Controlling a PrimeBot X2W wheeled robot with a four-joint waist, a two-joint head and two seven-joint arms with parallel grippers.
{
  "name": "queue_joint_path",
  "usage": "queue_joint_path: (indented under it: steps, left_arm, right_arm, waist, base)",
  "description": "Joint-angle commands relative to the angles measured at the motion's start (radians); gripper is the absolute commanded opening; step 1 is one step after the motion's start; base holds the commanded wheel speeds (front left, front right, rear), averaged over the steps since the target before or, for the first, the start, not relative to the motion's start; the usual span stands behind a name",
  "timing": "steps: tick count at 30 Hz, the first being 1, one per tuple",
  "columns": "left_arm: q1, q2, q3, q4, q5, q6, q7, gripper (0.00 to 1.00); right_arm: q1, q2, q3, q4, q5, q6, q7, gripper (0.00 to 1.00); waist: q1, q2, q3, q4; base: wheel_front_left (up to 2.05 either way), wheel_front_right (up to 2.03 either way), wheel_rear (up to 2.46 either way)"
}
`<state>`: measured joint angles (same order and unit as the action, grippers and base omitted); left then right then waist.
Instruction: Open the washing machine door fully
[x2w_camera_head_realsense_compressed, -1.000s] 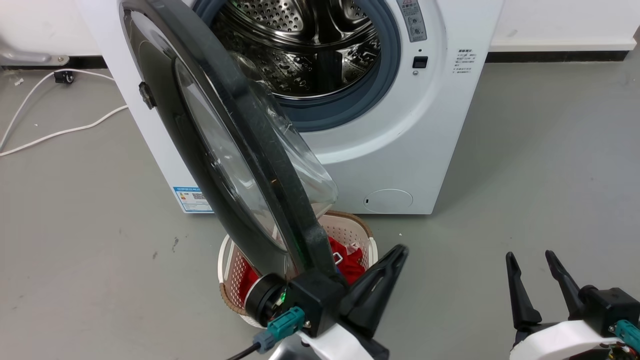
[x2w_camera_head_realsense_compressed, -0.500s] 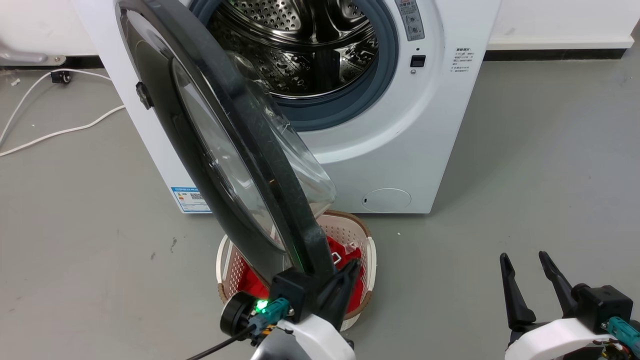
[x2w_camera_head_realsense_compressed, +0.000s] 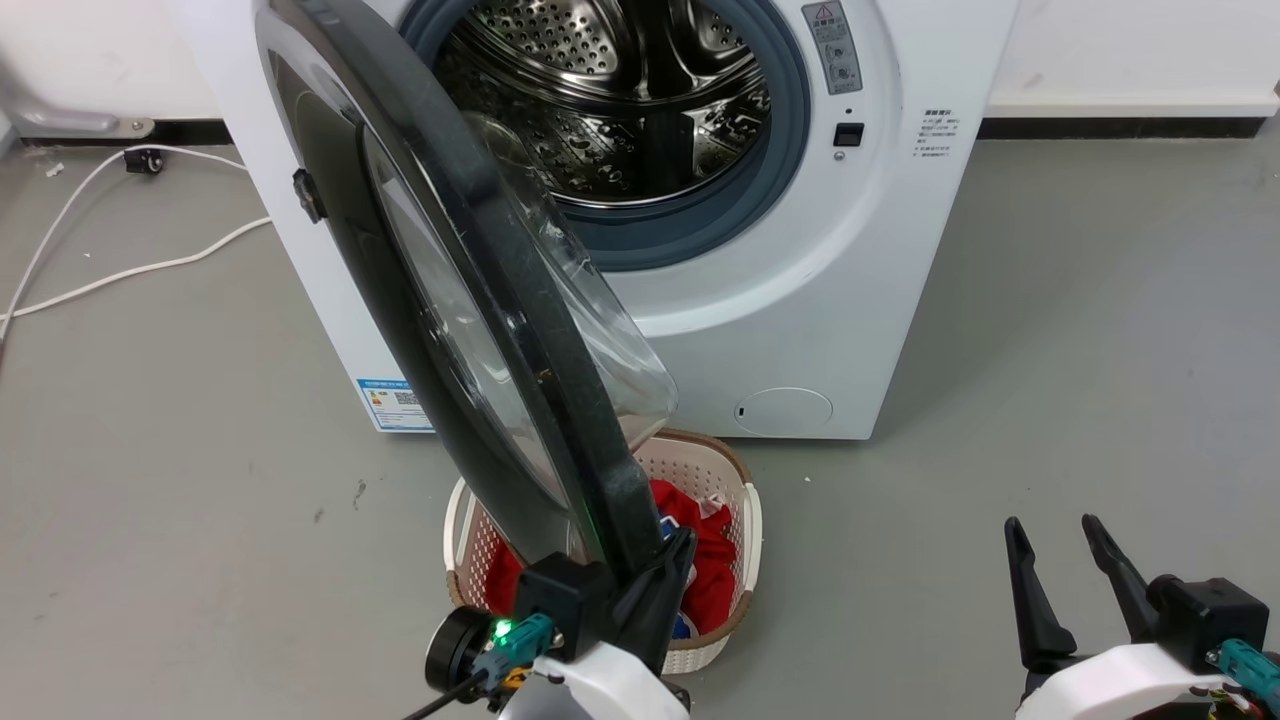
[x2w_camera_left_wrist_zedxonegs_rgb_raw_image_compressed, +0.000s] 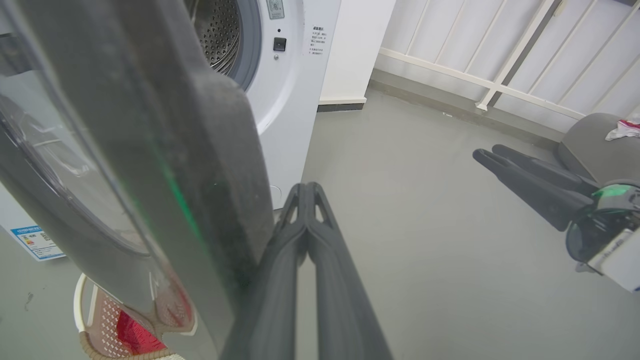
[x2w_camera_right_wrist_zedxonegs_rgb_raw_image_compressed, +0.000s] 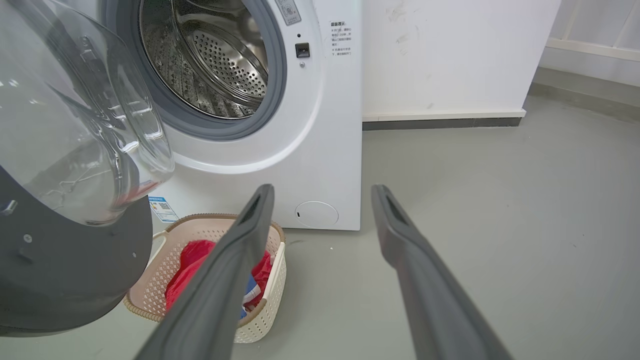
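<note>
The white washing machine (x2w_camera_head_realsense_compressed: 800, 300) stands ahead with its steel drum (x2w_camera_head_realsense_compressed: 620, 100) exposed. Its washing machine door (x2w_camera_head_realsense_compressed: 450, 300), black with a clear glass bowl, is swung out toward me and seen almost edge-on. My left gripper (x2w_camera_head_realsense_compressed: 680, 545) is shut with nothing in it and lies against the right, inner side of the door's lower rim. In the left wrist view the closed left gripper (x2w_camera_left_wrist_zedxonegs_rgb_raw_image_compressed: 305, 192) runs alongside the door (x2w_camera_left_wrist_zedxonegs_rgb_raw_image_compressed: 150, 150). At the lower right, my right gripper (x2w_camera_head_realsense_compressed: 1055, 535) hangs open and empty over the floor, apart from the door (x2w_camera_right_wrist_zedxonegs_rgb_raw_image_compressed: 65, 260).
A cream laundry basket (x2w_camera_head_realsense_compressed: 745, 520) holding red clothes sits on the floor under the door's lower edge, just in front of the machine. A white cable (x2w_camera_head_realsense_compressed: 130, 270) trails across the grey floor at the left. A white railing (x2w_camera_left_wrist_zedxonegs_rgb_raw_image_compressed: 500, 85) runs along the right.
My left gripper has moved down and a little left, staying by the door's rim. The head camera shifted slightly. The door's angle looks about the same.
</note>
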<state>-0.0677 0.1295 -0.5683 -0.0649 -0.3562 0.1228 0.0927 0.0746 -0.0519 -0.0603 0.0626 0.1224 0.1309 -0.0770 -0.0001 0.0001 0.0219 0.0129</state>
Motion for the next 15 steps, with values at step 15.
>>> queue_joint_path:
  steps: [15]
  left_arm:
    - [0.058, 0.018, 0.018, -0.058, 0.001, 0.049, -0.025, 0.00]
  right_arm:
    - [0.025, 0.002, -0.011, -0.012, 0.006, 0.000, 0.028, 1.00]
  waist:
    - [0.0001, -0.0001, -0.009, 0.067]
  base:
    - [0.00, 0.00, 0.00]
